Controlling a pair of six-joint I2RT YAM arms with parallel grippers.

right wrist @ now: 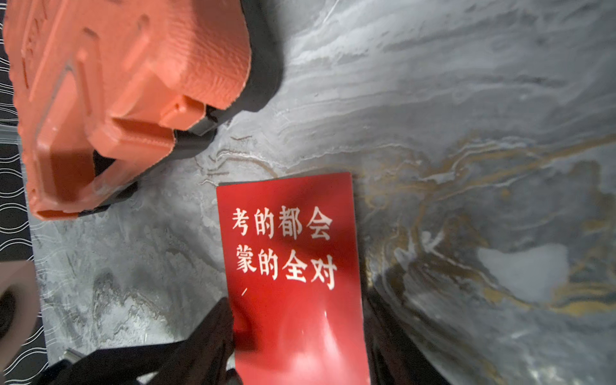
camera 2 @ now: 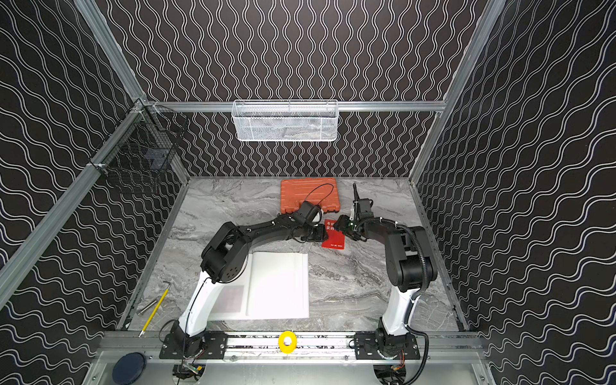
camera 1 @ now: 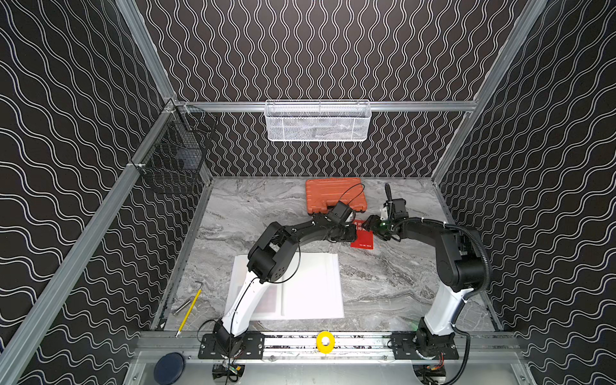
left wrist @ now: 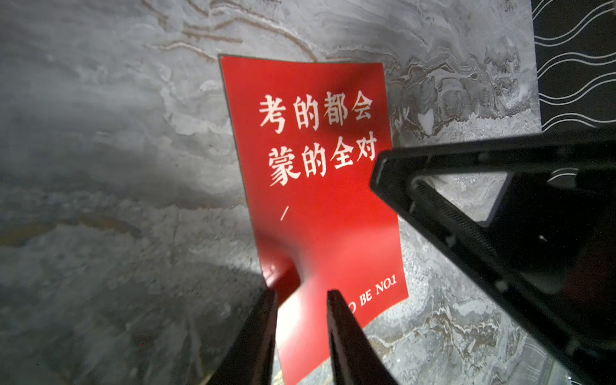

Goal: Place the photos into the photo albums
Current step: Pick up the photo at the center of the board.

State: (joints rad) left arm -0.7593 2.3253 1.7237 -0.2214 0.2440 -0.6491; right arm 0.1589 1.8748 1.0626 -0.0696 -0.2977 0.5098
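One red photo (camera 1: 363, 238) (camera 2: 335, 238) with white Chinese characters lies on the marble between my two grippers. The left gripper (camera 1: 354, 231) (left wrist: 301, 295) has its fingers apart, and the photo's (left wrist: 316, 216) near edge shows in the gap. The right gripper (camera 1: 369, 222) (right wrist: 296, 296) stands with a finger at each long edge of the photo (right wrist: 286, 206); whether they press on it I cannot tell. One right finger (left wrist: 433, 206) overlaps the photo's edge. The white photo album (camera 1: 310, 290) (camera 2: 280, 286) lies open near the front, partly under the left arm.
An orange tool case (camera 1: 335, 195) (right wrist: 116, 83) sits just behind the photo. A yellow pencil (camera 1: 189, 310) and a hex key (camera 1: 199, 284) lie at the front left. A white mesh basket (camera 1: 318, 121) and a black wire basket (camera 1: 176, 156) hang on the walls.
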